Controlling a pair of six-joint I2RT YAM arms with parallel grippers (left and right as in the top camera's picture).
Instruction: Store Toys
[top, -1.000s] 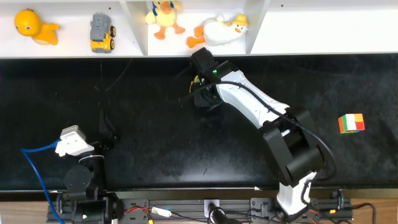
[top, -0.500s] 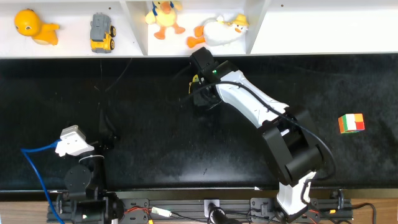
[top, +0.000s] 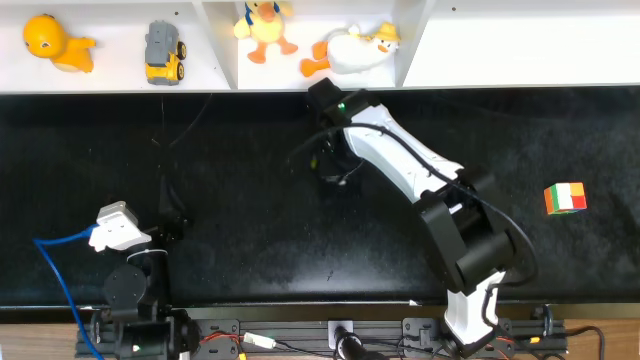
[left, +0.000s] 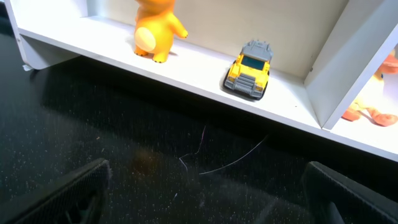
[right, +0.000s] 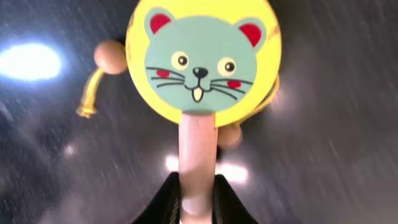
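A rattle drum toy (right: 202, 59), a yellow disc with a teal mouse face, two wooden beads on strings and a pale wooden handle (right: 197, 155), hangs over the black table. My right gripper (right: 198, 190) is shut on that handle. In the top view the right gripper (top: 336, 168) sits near the white shelf (top: 420, 85), below its middle compartment, and covers the toy. My left gripper (left: 211, 193) stands open and holds nothing, facing the shelf's left compartment from the table's near left.
The shelf holds an orange dinosaur-like figure, a yellow and grey truck (top: 164, 52), a yellow plush duck (top: 265, 28) and a white plush duck (top: 355, 50). A coloured cube (top: 565, 197) lies on the black table (top: 250, 230) at the right.
My right gripper has shifted a little away from the shelf and turned, with the drum toy in it. The left arm has kept still.
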